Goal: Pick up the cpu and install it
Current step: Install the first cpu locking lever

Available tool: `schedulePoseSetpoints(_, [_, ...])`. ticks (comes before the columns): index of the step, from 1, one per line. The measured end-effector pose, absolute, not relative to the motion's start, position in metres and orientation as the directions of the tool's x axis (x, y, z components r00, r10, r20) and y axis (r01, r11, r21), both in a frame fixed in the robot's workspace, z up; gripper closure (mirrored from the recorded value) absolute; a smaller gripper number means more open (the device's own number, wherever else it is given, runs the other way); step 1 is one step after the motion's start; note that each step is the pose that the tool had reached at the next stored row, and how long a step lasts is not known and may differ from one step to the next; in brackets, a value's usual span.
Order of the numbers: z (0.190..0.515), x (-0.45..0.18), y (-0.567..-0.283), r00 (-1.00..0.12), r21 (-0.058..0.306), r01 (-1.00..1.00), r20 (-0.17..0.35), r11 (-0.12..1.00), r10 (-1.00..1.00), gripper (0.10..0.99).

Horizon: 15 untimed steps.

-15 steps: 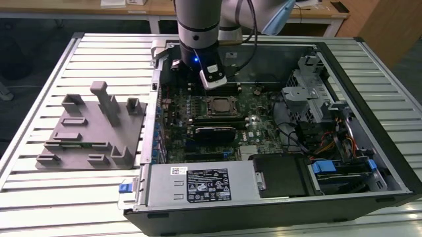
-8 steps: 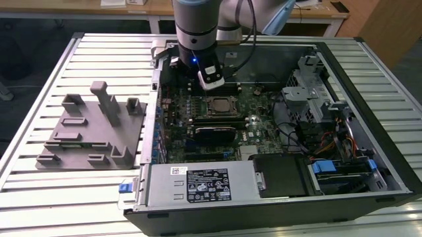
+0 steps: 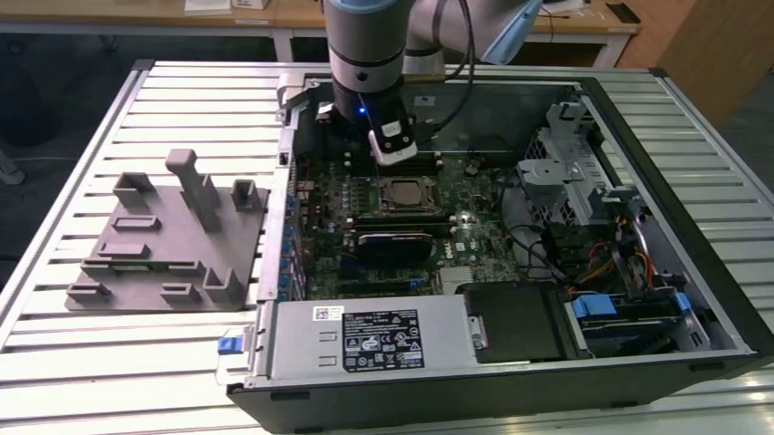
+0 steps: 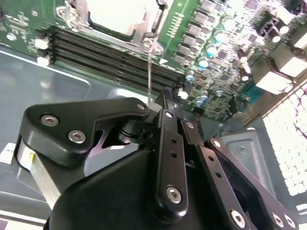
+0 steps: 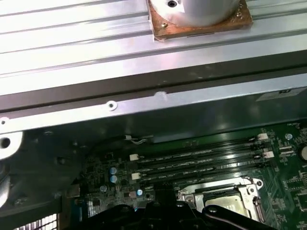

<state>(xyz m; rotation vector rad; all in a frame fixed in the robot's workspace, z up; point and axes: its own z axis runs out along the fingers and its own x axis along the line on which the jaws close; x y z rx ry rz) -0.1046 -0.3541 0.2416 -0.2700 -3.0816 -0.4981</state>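
Shiny silver square cpu (image 3: 401, 194): seated in the black-framed motherboard socket (image 3: 401, 208) (socket lever upright). Black linkage tool (image 3: 396, 145): hovering just beyond the socket, shut and holding nothing.

Black gripper linkage (image 4: 168, 158) up close, hanging over a green motherboard (image 4: 216, 57). Beyond it, black memory slots (image 4: 105, 52) just beside a metal-framed socket (image 4: 120, 19) holding the silver cpu (image 4: 117, 14). Thin lever wire (image 4: 149, 72) upright near the socket corner.
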Motion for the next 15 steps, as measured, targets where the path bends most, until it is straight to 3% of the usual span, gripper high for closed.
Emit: schedulePoseSetpoints(15, [0.241, -0.059, -0.354, -0.985, 0.311, 0.173, 0.041, 0.934, 0.169, 0.980])
